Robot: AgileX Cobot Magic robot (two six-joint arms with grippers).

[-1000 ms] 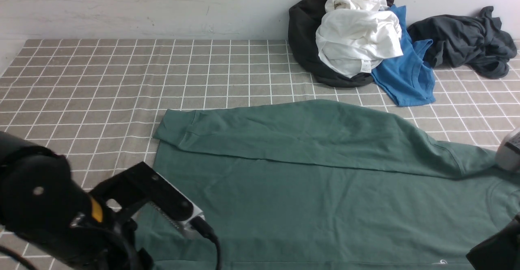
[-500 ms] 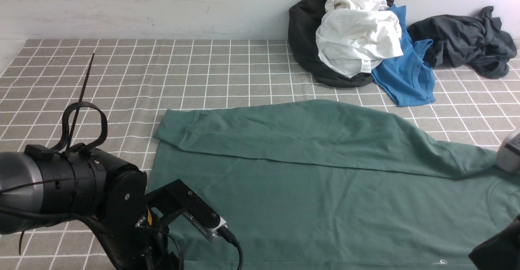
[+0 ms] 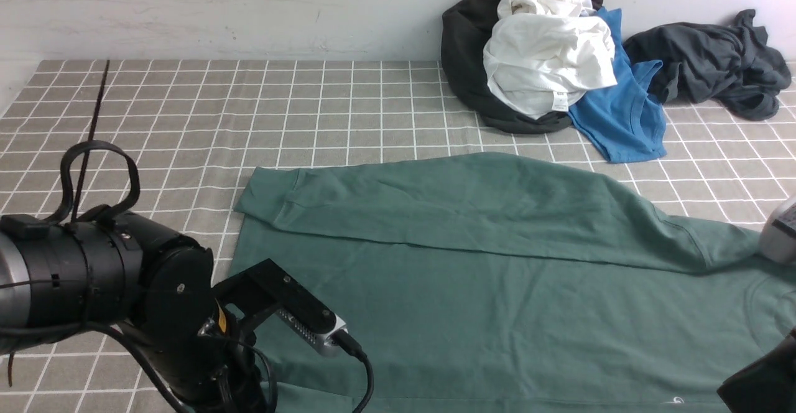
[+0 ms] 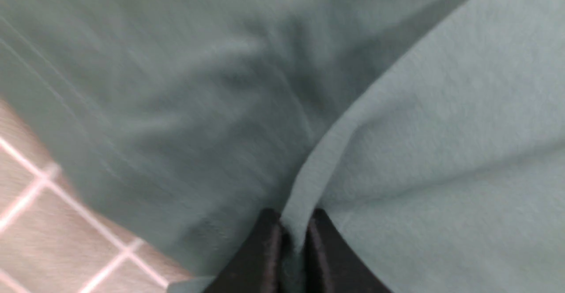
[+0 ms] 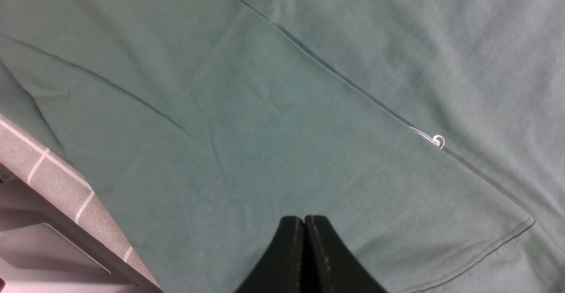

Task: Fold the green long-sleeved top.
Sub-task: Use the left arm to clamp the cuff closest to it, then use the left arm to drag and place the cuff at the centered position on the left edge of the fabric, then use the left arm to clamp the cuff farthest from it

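Note:
The green long-sleeved top (image 3: 497, 288) lies spread flat across the near half of the table. One sleeve (image 3: 466, 204) is folded across its body, with the cuff (image 3: 267, 198) at the left. My left gripper (image 4: 293, 235) is shut on a raised fold of the green top's (image 4: 441, 107) edge at the near left corner. In the front view its wrist (image 3: 155, 301) hides the fingers. My right gripper (image 5: 303, 222) is shut with nothing between its fingers, well above the top (image 5: 265, 107) near a small white print (image 5: 435, 140).
A grey checked cloth (image 3: 186, 120) covers the table. At the back right lie a white garment (image 3: 547, 52), a black garment (image 3: 463, 58), a blue t-shirt (image 3: 622, 114) and a dark grey garment (image 3: 715, 64) against the wall. The table's near edge (image 5: 66, 222) runs beside my right gripper.
My left arm came down and forward to the top's near left corner, and its jaws closed on the fabric. The right arm and the garment's lie are unchanged.

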